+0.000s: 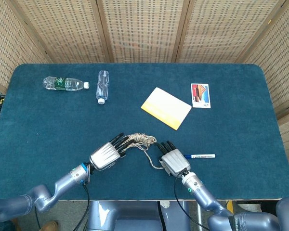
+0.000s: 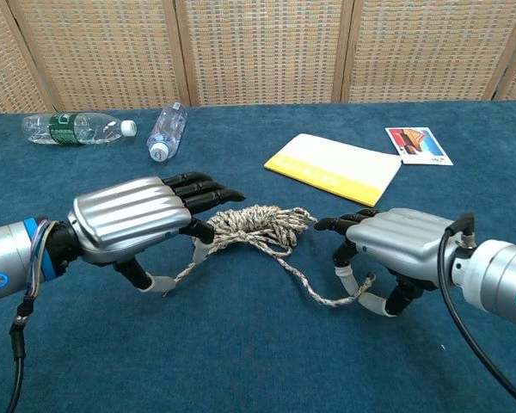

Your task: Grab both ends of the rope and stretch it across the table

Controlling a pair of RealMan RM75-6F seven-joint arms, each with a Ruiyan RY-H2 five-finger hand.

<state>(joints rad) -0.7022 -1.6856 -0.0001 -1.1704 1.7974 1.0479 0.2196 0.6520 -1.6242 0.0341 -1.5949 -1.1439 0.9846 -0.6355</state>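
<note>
A speckled rope (image 1: 137,139) (image 2: 260,223) lies in a loose coil at the table's front middle. One tail runs left under my left hand (image 1: 107,155) (image 2: 131,223), whose fingers reach out flat over the coil's left edge, with the thumb below the tail; it holds nothing. The other tail curves right and ends under my right hand (image 1: 173,161) (image 2: 397,244). That hand's fingers arch down around the rope end (image 2: 354,295), with thumb and finger pad closed on it.
A yellow-and-white booklet (image 1: 166,108) and a picture card (image 1: 200,95) lie behind the rope to the right. A marker pen (image 1: 200,156) rests just right of my right hand. Two plastic bottles (image 1: 64,83) (image 1: 102,86) lie at the far left.
</note>
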